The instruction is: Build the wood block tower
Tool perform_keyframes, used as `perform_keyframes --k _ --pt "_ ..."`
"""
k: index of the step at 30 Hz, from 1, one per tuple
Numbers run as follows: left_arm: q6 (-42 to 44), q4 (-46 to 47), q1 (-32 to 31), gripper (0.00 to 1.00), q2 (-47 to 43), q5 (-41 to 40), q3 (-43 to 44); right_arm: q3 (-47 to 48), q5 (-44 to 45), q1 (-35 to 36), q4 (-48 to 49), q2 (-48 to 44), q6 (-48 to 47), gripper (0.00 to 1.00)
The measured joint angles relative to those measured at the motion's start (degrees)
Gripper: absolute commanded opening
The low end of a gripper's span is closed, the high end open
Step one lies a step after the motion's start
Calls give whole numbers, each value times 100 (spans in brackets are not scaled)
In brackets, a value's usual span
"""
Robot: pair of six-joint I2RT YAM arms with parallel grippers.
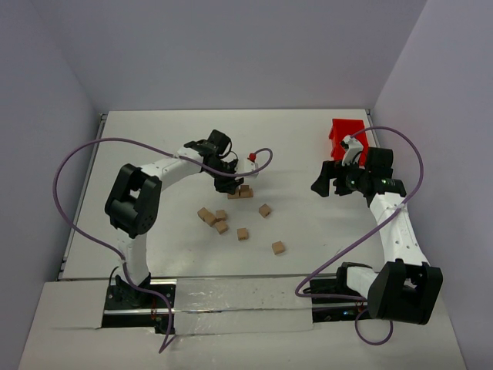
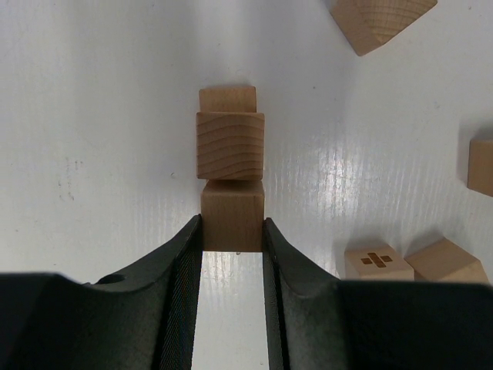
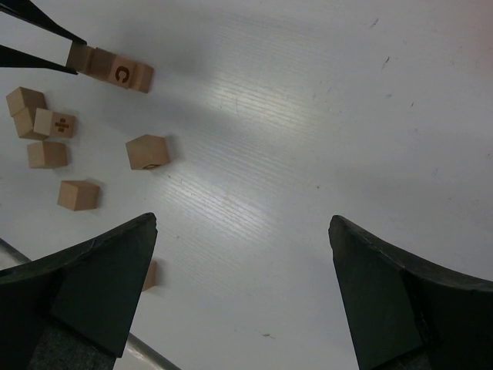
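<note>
Now: left claw clamped on the end cube of a three-cube row

Left claw [image 2: 233, 231] is pinched narrow on one small plain light-brown wooden cube [image 2: 233, 220]. Black fingers [image 2: 185, 262] press its two side faces, and the cube sits on the white worktop [image 2: 92, 116]. Ahead of it the held cube touches a second cube [image 2: 229, 145], and a third cube [image 2: 227, 99] touches that one. Together they make a straight row of three [image 1: 240, 191] near the worktop middle, right under the left wrist in the top view. Right wrist view shows the middle cube higher than the others, with a burnt-in letter C [image 3: 122, 74] on it. The tower already has a cube on a second level.

Loose cubes, seven counted in the top view, all on the near side of the row:
- a tight cluster of four [image 1: 216, 220], near-left of the row
- one single [image 1: 264, 210]
- one single [image 1: 243, 233]
- one single [image 1: 278, 247], nearest the arm bases

One cluster cube shows a plus-like mark [image 2: 377, 260].

Right claw [image 3: 243, 223] is spread wide with nothing between its fingers. It hangs over bare worktop, well apart from every cube. Top view puts it on the right side, near the red plastic bin [image 1: 347, 135], which stands at the far right corner.
</note>
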Motion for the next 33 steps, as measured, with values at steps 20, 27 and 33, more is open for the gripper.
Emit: perform_keyframes --k 20,27,33 --pt "-103 93 -82 25 64 -53 69 0 -20 0 0 0 -1 100" --pt "-117 103 -88 54 76 -68 87 0 -20 0 0 0 -1 100" --pt "-112 102 -113 71 75 -108 87 0 -31 0 0 0 -7 100"
